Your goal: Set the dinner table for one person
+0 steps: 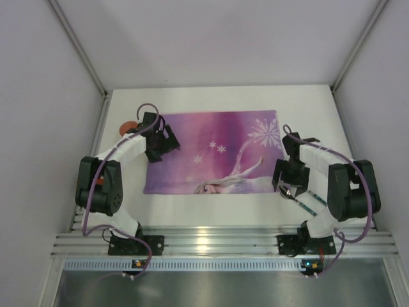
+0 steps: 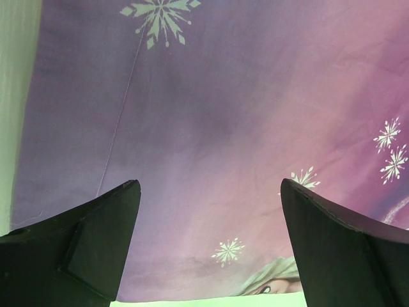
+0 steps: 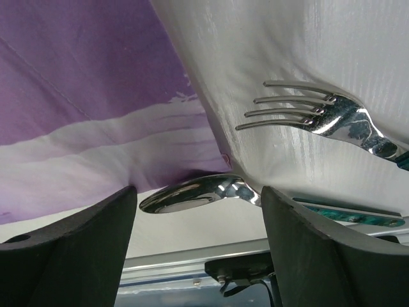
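The dinner table (image 1: 211,99) is a wide white top with a purple snowflake placemat (image 1: 211,150) lying in its middle. My left gripper (image 1: 161,144) hovers over the placemat's left part, open and empty. In the left wrist view the placemat (image 2: 211,115) fills the space between the spread fingers of the left gripper (image 2: 208,185). My right gripper (image 1: 285,174) hangs at the placemat's near right corner, open. In the right wrist view a shiny spoon (image 3: 192,194) lies on the table, its bowl between the tips of the right gripper (image 3: 198,190), ungripped. A fork (image 3: 319,115) lies further right.
The green-handled cutlery (image 1: 308,201) lies partly under the right arm, close to the aluminium rail (image 1: 217,240) at the near edge. A small red-orange object (image 1: 128,126) sits behind the left arm near the left wall. Grey walls enclose three sides.
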